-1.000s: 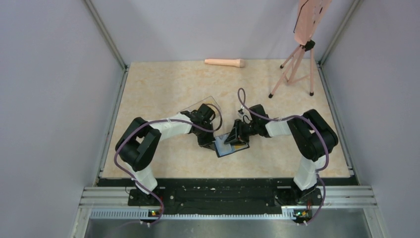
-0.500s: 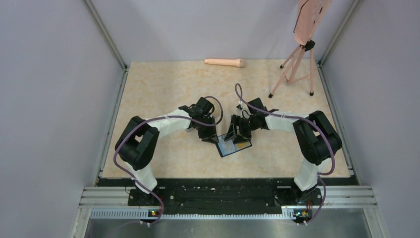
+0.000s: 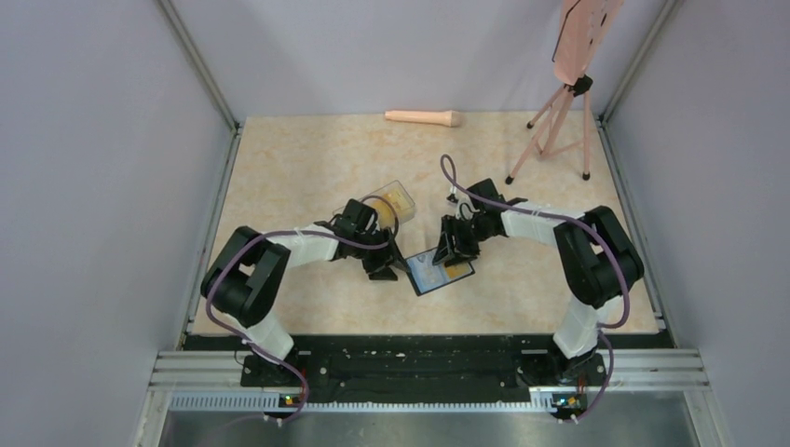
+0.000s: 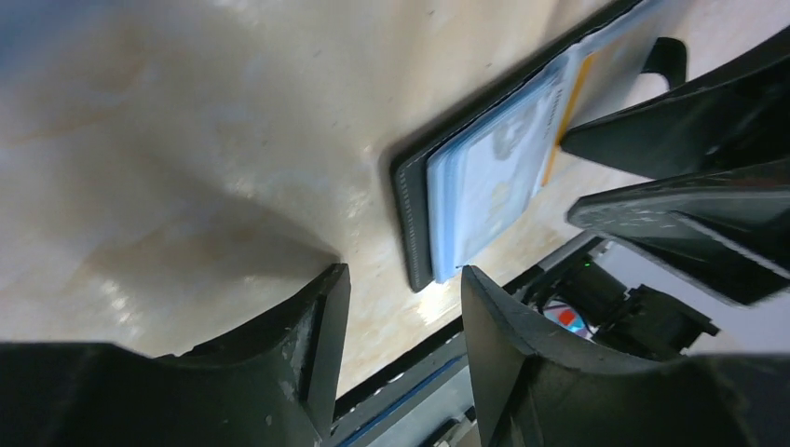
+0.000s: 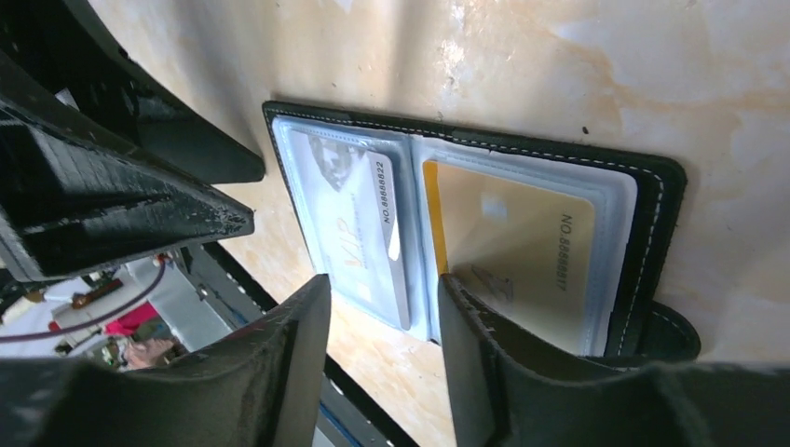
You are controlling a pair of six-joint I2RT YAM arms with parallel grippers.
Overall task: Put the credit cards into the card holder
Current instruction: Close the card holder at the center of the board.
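Lying open and flat just below centre of the overhead frame: black card holder (image 3: 440, 273), showing a grey-white credit card (image 5: 359, 228) in its left pocket and a yellow-orange credit card (image 5: 512, 251) in its right.

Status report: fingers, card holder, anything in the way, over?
Left gripper open, empty; right gripper open, empty. Black folding card holder lies open flat, grey-white card and yellow card in its pockets. Nothing lying across it.

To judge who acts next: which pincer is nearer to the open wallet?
Right. The right pincer hangs just above the wallet, at its far edge; the left pincer is off to its left side, not over it.
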